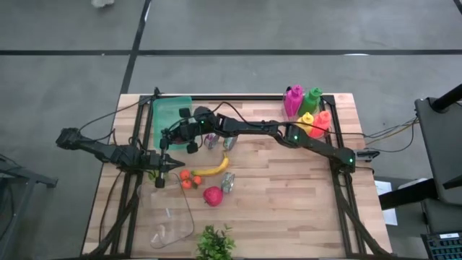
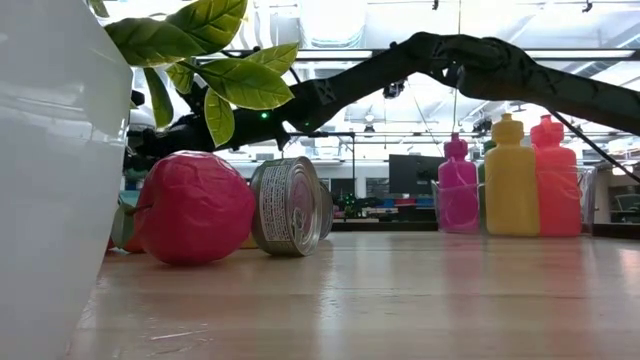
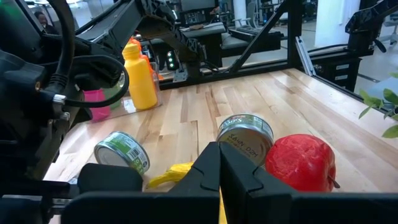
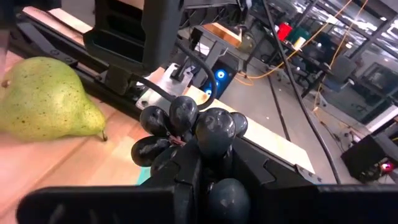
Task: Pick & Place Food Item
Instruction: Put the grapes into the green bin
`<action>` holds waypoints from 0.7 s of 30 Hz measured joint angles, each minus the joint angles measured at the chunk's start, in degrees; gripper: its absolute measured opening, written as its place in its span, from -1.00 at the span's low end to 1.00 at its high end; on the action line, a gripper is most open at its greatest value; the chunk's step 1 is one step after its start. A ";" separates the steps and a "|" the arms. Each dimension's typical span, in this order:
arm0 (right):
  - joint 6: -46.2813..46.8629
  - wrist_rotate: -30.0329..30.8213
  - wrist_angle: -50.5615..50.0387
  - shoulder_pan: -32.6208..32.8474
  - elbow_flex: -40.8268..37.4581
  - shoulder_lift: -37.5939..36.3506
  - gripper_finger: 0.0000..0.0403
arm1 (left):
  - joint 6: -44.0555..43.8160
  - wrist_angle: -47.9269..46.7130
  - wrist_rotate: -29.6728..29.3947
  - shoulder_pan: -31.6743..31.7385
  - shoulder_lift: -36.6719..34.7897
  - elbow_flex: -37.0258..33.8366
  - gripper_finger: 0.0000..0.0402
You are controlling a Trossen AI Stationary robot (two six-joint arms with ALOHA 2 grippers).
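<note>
A bunch of dark grapes [image 4: 189, 127] sits between the fingers of my right gripper [image 4: 202, 163], which is shut on it. In the high view that gripper [image 1: 189, 136] reaches across from the right, over the green tray [image 1: 167, 110]. A green pear [image 4: 43, 99] lies on its side on the wood just beyond the grapes. My left gripper [image 3: 219, 167] is shut with nothing in it and hangs at the table's left [image 1: 170, 166], near the banana [image 1: 213, 170], a red apple [image 1: 213, 196] and two cans [image 1: 228, 182] [image 1: 211, 141]. My right gripper pinches the grape bunch between its two fingers, at the bunch's middle near the stem [image 4: 185, 140]. The fingers come almost level from the table's right. Several grapes bulge out past and around the fingertips [image 4: 186, 167], and the bunch looks lifted clear of the wood.
Coloured bottles [image 1: 307, 108] stand at the far right. Small orange fruits [image 1: 189, 179] lie by the banana. A clear container [image 1: 173, 225] and a potted plant [image 1: 215, 243] sit at the near edge. The table's right half is bare wood.
</note>
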 joint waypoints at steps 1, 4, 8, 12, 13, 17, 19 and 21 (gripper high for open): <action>0.00 0.02 0.00 -0.06 0.00 0.00 -0.74 | -0.01 0.00 0.00 0.00 0.00 0.01 -1.00; 0.56 0.02 -0.02 -0.22 -0.02 0.02 -0.74 | -0.13 0.00 0.01 0.00 0.00 0.00 -1.00; 7.21 0.06 -0.70 -0.59 -0.08 0.07 -0.74 | -0.13 0.00 0.00 0.00 0.00 0.00 -1.00; 9.83 0.07 -1.84 -0.97 -0.11 0.17 -0.74 | -0.11 0.00 0.00 0.00 0.00 0.01 -1.00; 10.57 0.09 -1.86 -1.02 -0.13 0.20 -0.74 | -0.11 0.00 0.01 0.00 0.00 0.00 -1.00; 14.33 0.09 -1.79 -1.16 -0.13 0.20 -0.74 | -0.09 0.00 0.01 0.00 0.00 0.00 -1.00; 17.11 0.18 -1.79 -1.29 -0.13 0.20 -0.74 | -0.09 0.00 0.00 0.00 0.00 0.00 -1.00; 20.98 0.60 -1.79 -1.43 -0.13 0.20 -0.74 | -0.08 0.00 0.00 0.00 0.00 0.00 -1.00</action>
